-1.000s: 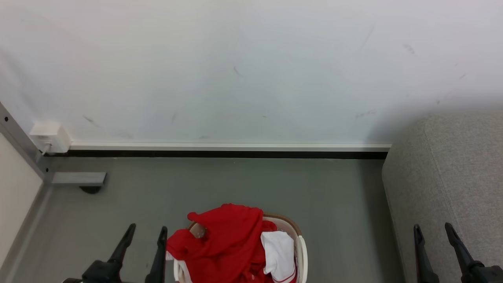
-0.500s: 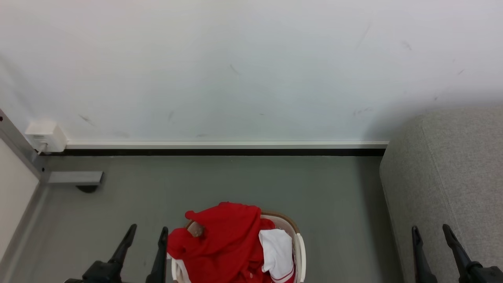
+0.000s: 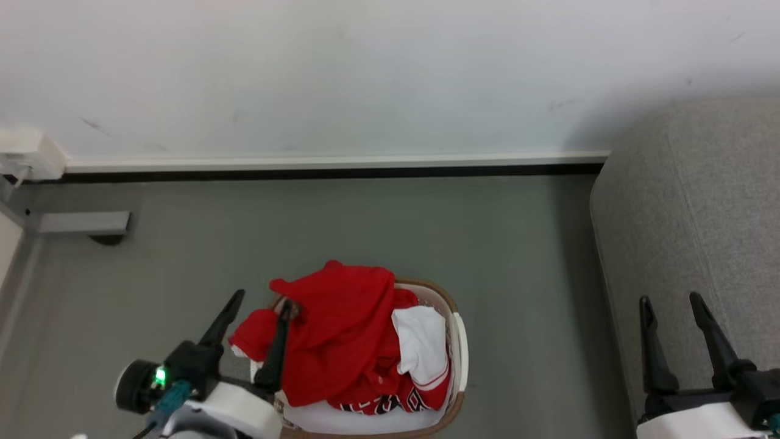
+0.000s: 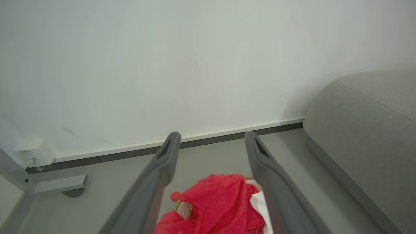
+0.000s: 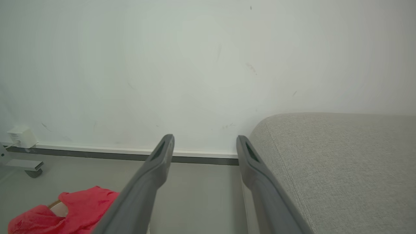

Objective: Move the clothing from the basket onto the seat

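Note:
Red clothing (image 3: pixel 341 335) with a white panel and printed trim is heaped in the white basket (image 3: pixel 460 341), spilling over its left rim. The same red heap (image 4: pixel 214 204) lies low between the fingers in the left wrist view, and at the lower left in the right wrist view as red fabric (image 5: pixel 65 211). My left gripper (image 3: pixel 261 302) is open at the basket's left edge, its right finger lying over the red fabric. My right gripper (image 3: pixel 669 300) is open over the front of the grey seat (image 3: pixel 688 231). The seat (image 4: pixel 364 130) fills the right side, also as a broad cushion (image 5: pixel 334 162).
Grey-green floor (image 3: pixel 365 225) runs to a white wall with a dark skirting strip (image 3: pixel 329 174). A white socket box (image 3: pixel 24 155) and a grey bracket foot (image 3: pixel 85 222) sit at the far left by a panel.
The head camera has tilted down, so the whole view has shifted. My left gripper has moved forward and right, to the basket's left rim, over the red fabric. The right gripper holds its place.

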